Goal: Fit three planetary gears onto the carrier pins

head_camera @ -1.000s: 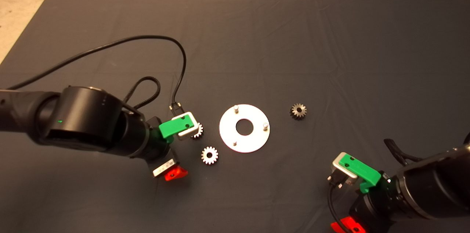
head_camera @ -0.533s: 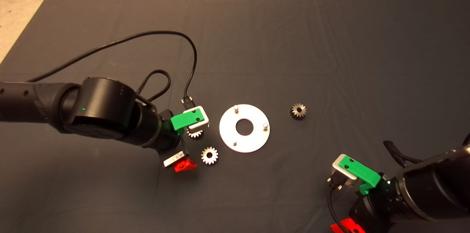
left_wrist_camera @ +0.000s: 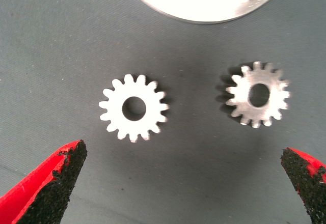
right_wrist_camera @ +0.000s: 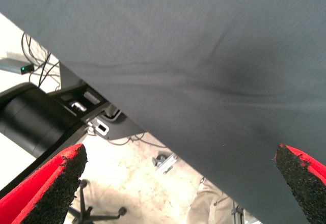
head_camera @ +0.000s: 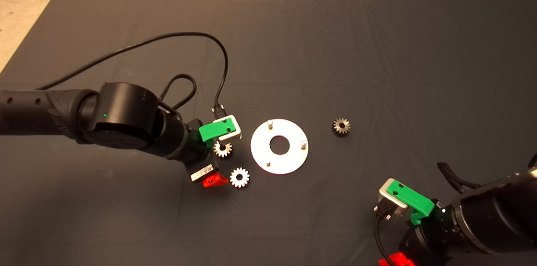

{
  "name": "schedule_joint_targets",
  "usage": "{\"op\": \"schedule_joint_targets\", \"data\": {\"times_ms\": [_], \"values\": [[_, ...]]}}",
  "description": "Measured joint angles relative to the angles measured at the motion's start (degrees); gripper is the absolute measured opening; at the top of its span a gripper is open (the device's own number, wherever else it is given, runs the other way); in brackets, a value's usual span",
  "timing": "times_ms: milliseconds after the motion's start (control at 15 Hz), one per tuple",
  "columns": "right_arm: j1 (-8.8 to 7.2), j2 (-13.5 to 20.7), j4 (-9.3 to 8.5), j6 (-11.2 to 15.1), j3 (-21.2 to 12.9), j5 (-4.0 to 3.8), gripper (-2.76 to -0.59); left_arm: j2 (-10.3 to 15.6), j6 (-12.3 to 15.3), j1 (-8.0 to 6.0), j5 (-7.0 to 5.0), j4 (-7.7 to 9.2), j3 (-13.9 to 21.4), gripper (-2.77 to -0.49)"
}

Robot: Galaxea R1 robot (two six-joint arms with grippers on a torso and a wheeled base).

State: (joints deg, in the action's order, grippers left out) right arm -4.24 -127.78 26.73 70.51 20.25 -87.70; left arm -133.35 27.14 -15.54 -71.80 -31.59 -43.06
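Observation:
The round silver carrier plate (head_camera: 289, 161) lies mid-mat with three bare pins (head_camera: 269, 123) standing near its rim. Two silvery planetary gears (head_camera: 222, 149) (head_camera: 239, 177) lie flat just left of it. A third, darker gear (head_camera: 341, 126) lies to its right. My left gripper (head_camera: 218, 160) hovers over the two left gears, open and empty. In the left wrist view both gears (left_wrist_camera: 134, 108) (left_wrist_camera: 258, 94) lie between its spread fingers (left_wrist_camera: 51, 188), with the plate's edge (left_wrist_camera: 204, 5) beyond. My right gripper (head_camera: 398, 257) waits at the lower right, open and empty (right_wrist_camera: 175, 183).
A black cable (head_camera: 168, 43) loops over the mat from the left wrist. The right wrist view looks past the mat's edge (right_wrist_camera: 168, 142) to the floor, with a black machine base (right_wrist_camera: 35, 122) there.
My left arm has moved right, bringing its gripper over the two left gears. The right gripper has drawn back slightly toward the lower edge. The gears and plate have not moved.

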Motion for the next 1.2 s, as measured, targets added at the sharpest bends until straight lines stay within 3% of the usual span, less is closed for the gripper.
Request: {"op": "schedule_joint_targets", "data": {"times_ms": [133, 333, 467, 600, 867, 1200], "values": [[0.29, 0.03, 0.0, -0.2, -0.02, 0.02, -0.6, -0.15, -1.13, 0.0, 1.74, 0.02, -0.79, -0.51], [0.5, 0.09, 0.0, -0.54, -0.01, 0.02, -0.6, -0.73, -1.15, 0.02, 2.45, -0.07, -1.59, -0.51], [0.61, 0.13, 0.0, -0.72, -0.02, 0.02, -0.6, -1.23, -1.3, 1.09, 3.09, -0.51, -1.9, -0.5], [0.63, 0.24, -0.02, -0.85, -0.02, 0.0, -0.6, -2.24, -2.01, 3.42, 3.45, -2.51, -2.85, -0.51], [0.61, 0.3, -0.01, -0.86, -0.02, 0.05, -0.6, -2.82, -2.29, 3.64, 3.95, -3.66, -3.35, -0.5], [0.69, 0.38, -0.02, -1.46, -0.02, 0.02, -0.6, -2.84, -2.45, 3.61, 4.18, -3.74, -3.6, -0.51]]}}
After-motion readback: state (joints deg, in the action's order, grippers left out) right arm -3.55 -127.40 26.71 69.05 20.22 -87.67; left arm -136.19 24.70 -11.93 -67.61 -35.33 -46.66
